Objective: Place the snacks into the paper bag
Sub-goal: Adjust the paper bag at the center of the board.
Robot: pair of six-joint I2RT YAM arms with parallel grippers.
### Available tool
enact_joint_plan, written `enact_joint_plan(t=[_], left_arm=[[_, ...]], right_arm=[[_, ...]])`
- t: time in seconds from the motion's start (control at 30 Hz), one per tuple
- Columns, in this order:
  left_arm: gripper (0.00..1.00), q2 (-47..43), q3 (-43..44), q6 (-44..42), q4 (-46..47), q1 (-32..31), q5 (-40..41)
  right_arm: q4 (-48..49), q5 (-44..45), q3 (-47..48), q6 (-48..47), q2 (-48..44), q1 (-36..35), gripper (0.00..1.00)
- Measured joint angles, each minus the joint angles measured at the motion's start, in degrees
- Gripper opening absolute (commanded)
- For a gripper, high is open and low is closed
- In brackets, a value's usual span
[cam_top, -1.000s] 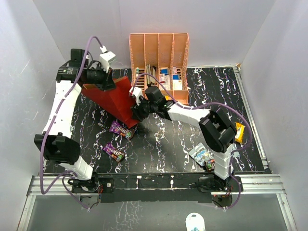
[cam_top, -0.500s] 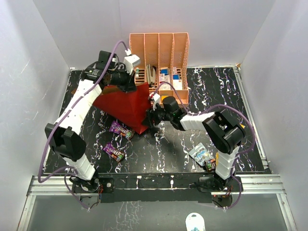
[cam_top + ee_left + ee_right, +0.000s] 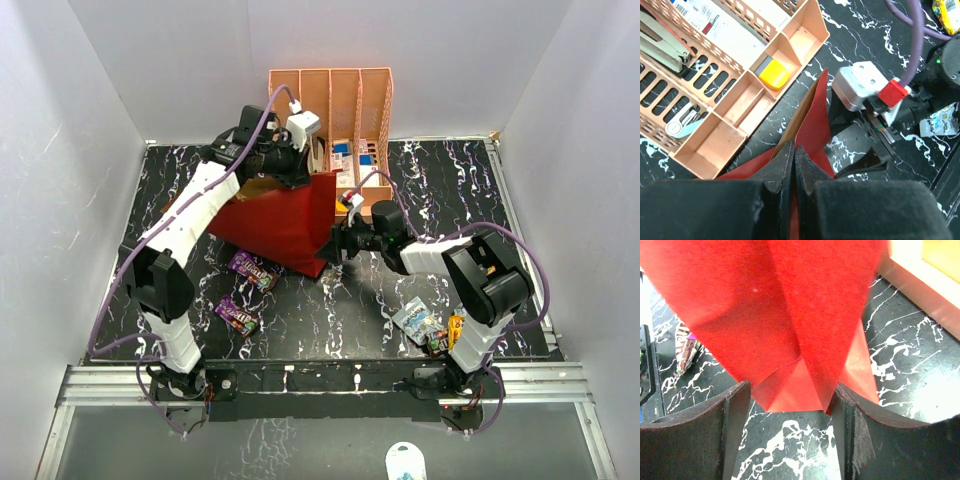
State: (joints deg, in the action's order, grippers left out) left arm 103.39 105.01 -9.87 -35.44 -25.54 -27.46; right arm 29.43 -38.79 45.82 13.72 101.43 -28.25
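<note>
Dark-red paper bag [image 3: 280, 225] sits tilted on the black marbled counter [image 3: 330, 310]. From above, its mouth is partly hidden behind the left fingers [image 3: 295, 172]. The left wrist view shows them pressed together on the bag's kraft-lined rim. The right fingers [image 3: 735, 412] stand spread either side of the bag's bottom fold. A purple candy bar wrapper [image 3: 250, 268] lies just beside the bag, cut off in the right wrist view.

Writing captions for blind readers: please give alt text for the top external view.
The left claw pinches the rim of a dark-red paper bag while the open right claw straddles its bottom corner, on a black marbled table. Two purple candy bars lie in front; a peach organizer stands behind.
</note>
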Motion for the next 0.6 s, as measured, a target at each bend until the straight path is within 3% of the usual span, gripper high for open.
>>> enact_joint_plan(t=[0.6], left_arm=[[0.00,18.99,16.11,4.81,2.36,-1.70,7.04]], right_arm=[[2.19,-3.98,-3.37,-0.02,-1.38,3.39,0.71]])
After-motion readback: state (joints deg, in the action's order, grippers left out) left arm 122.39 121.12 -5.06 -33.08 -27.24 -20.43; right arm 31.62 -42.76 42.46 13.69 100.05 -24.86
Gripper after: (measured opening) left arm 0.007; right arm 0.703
